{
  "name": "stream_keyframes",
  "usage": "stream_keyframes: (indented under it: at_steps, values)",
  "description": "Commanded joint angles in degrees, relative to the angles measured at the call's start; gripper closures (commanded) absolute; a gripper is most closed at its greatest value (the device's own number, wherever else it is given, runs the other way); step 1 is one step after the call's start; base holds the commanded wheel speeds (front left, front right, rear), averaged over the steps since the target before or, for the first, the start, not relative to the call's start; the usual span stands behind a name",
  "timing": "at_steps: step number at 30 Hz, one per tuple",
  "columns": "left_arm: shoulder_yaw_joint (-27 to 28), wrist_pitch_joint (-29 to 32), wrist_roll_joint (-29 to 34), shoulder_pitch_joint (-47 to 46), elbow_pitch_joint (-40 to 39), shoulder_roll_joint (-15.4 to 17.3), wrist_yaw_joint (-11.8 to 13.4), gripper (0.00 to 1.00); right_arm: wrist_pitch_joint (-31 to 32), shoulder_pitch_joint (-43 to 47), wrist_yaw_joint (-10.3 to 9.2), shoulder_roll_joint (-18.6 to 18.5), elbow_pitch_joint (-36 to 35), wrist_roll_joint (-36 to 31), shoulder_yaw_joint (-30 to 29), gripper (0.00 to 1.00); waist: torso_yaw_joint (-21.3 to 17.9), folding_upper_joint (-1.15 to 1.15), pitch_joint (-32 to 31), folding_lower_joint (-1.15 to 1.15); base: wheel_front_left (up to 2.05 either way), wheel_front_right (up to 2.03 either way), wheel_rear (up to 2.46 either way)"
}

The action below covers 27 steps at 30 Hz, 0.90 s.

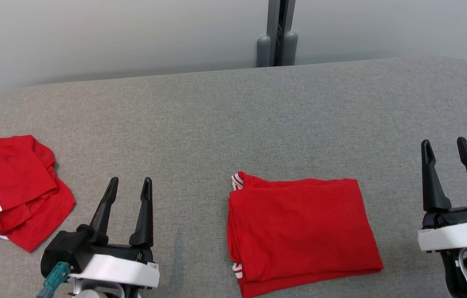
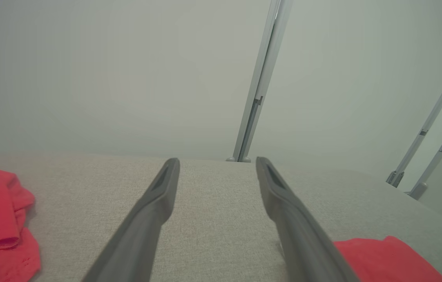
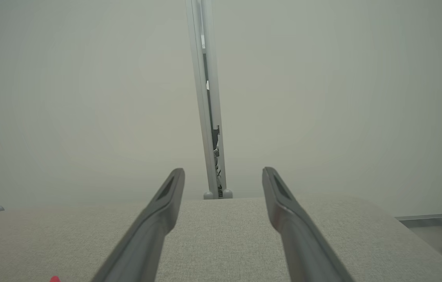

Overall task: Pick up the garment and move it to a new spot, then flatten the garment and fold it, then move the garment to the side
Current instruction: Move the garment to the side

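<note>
A grey fabric table (image 1: 258, 116) is stretching across the head view beneath a pale wall (image 1: 92, 33), with a grey post (image 1: 281, 33) standing behind its far edge at twelve o'clock.

The left gripper (image 1: 130, 181) is sitting at seven o'clock in that view, its two dark fingers standing spread wide with nothing between them, tips pointing toward twelve. The right gripper (image 1: 443, 141) is sitting at four o'clock, its jaws likewise standing wide apart and holding nothing. Both wrist views are showing bare grey fabric lying between each pair of fingers.

The folded red garment (image 1: 299, 227) is lying flat on the table between the two grippers, at about five o'clock in the head view, touching neither. It is forming a neat rectangle, with white striped trim peeking out at its left corners. From the left gripper it is lying at three o'clock.

Further out, a crumpled red garment (image 1: 14, 186) with white patches is lying in a heap at nine o'clock, near the table's left edge.
</note>
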Motion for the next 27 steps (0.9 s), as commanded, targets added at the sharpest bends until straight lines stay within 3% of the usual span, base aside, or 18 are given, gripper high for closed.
stream_keyframes:
  at_steps: [1,27]
  values:
    - [0.04,-0.23,0.24,0.34,-0.1,0.22,0.22,0.0,-0.26,0.05,0.0,-0.04,0.01,0.18,0.07,0.0,0.02,0.0,0.01,0.0,0.0,0.0,0.0]
    - [-0.09,-0.24,0.68,-0.05,1.05,0.22,0.44,0.0,-0.26,-0.09,0.0,-0.44,0.92,0.48,0.36,0.0,0.04,0.0,-0.12,0.0,0.0,0.0,0.0]
